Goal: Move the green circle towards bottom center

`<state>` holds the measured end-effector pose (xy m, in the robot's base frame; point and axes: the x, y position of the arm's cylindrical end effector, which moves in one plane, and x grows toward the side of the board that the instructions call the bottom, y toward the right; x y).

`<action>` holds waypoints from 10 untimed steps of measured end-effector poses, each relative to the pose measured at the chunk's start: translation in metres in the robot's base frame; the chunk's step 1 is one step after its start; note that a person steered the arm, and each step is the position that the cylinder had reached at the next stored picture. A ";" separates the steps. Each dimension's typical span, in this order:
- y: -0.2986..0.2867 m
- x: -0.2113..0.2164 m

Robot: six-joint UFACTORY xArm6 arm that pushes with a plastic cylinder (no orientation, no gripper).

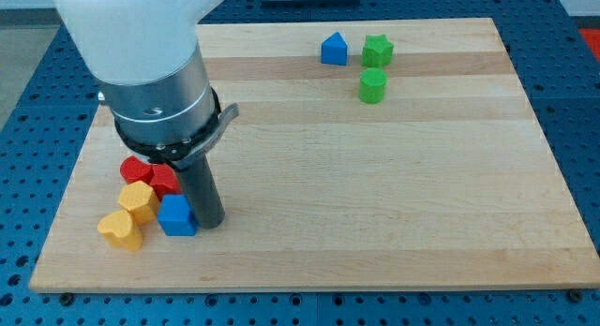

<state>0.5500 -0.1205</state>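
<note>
**Rod tip parked in the block cluster near the counter's left edge; green circle far off at upper right**

Landmark: the blue cube (176, 215) near the bottom left of the wooden counter (375, 204); all positions are given relative to it, reading from the view's left to right.

Furthest left of the cube, and slightly lower, lies a yellow heart-shaped block (120, 229). Up and to the left of the cube, touching or nearly touching it, sits a yellow block (138, 200) of roughly hexagonal outline. Above that, up-left of the cube, are two red blocks: one rounded (134, 169) and one (165, 181) directly above the cube, its shape partly hidden by my arm. These five pieces form one tight cluster.

My tip (208, 221) stands just beside the cube's right face, apparently touching it, with the dark rod rising straight into the arm's metal collar and white housing. I have no claw on this rig, so no open or closed state can be told.

Well apart from the cube, far to its upper right, is a second group: a blue block (334, 49) with a peaked top, then a green star-like block (378, 51) just to its right, and the green circle (372, 85) just below that star. The green circle is in the counter's upper right of centre, well apart from my tip.
</note>
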 end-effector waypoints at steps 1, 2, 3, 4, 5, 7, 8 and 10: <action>-0.002 0.001; -0.003 0.001; 0.028 -0.004; 0.078 -0.020; 0.133 -0.046; 0.237 -0.122; 0.261 -0.161; 0.264 -0.213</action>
<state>0.3365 0.1436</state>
